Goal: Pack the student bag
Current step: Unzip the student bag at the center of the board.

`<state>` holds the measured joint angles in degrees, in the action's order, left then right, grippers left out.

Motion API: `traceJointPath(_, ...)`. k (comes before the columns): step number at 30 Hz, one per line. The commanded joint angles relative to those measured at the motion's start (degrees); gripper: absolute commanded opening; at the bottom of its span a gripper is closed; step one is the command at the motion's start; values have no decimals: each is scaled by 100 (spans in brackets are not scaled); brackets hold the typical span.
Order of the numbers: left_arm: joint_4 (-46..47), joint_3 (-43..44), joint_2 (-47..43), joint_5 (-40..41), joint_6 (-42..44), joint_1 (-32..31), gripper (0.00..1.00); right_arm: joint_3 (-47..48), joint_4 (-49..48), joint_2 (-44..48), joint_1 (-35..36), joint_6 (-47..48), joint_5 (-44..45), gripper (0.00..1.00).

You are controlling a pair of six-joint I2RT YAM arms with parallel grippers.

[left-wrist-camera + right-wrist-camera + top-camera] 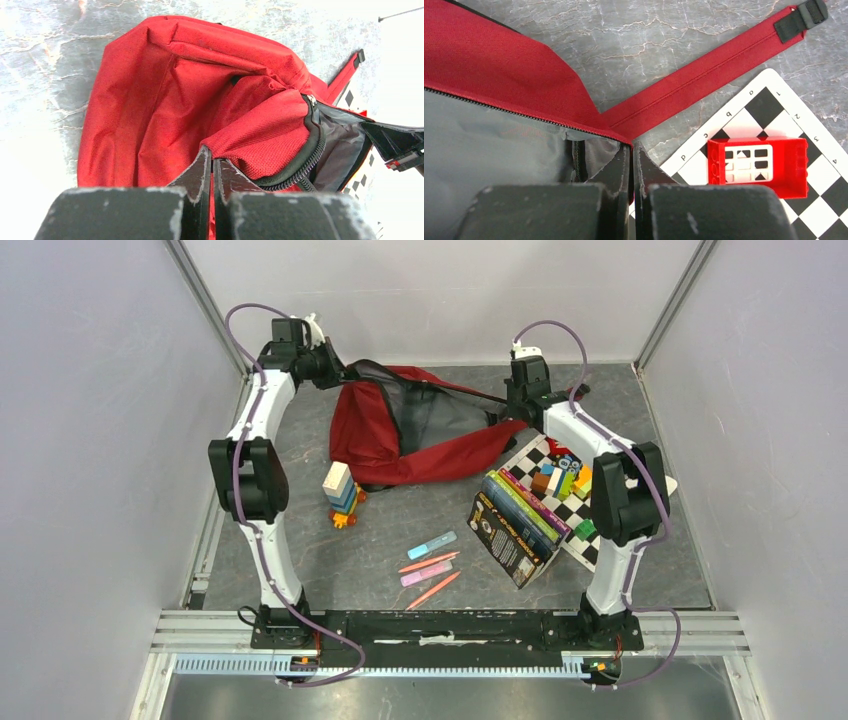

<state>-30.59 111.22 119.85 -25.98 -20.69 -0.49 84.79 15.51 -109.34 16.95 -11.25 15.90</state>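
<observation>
The student bag (400, 430) is a dark red backpack lying at the back middle of the table, its mouth held open so the grey lining shows. My left gripper (335, 370) is shut on the bag's red rim at the left of the mouth; in the left wrist view (212, 155) the fabric is pinched between the closed jaws beside the zip (305, 160). My right gripper (515, 410) is shut on the rim at the right of the mouth, seen in the right wrist view (631, 147) by the zip edge and a red strap (704, 80).
A chessboard (590, 505) with coloured bricks lies at the right, with a small red box (756, 162) on it. Books (515, 525) lean at its left edge. A block tower (340, 495) stands left of centre. Pens and highlighters (430, 565) lie near the front.
</observation>
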Motion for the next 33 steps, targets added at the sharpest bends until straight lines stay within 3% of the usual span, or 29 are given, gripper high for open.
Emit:
traceJointPath(1, 232, 210, 39, 78, 12, 463, 2, 466, 293, -282, -280, 130, 579, 0)
traceJointPath(5, 346, 75, 215, -337, 178, 462, 2, 664, 255, -461, -280, 240, 356, 0)
traceJointPath(9, 619, -277, 291, -819, 198, 348, 2, 723, 54, -575, -280, 461, -514, 2)
traceJointPath(10, 685, -395, 301, -846, 241, 300, 2, 737, 35, -611, -280, 476, -617, 7)
traceJointPath(13, 713, -536, 442, -872, 285, 192, 3, 746, -1, -630, -271, 490, -816, 37)
traceJointPath(17, 598, -549, 594, -665, 265, 181, 11, 661, -127, -463, -211, 580, -918, 59)
traceJointPath(21, 488, -523, 498, -435, 395, 183, 33, 494, -209, -153, 13, 801, -820, 67)
traceJointPath(27, 553, -666, 123, -732, 128, 178, 67, 251, -507, 25, 688, 1292, -1016, 72)
traceJointPath(33, 1148, -1252, -549, -923, -400, 120, 85, 750, -736, -647, 1045, 1159, -1706, 72)
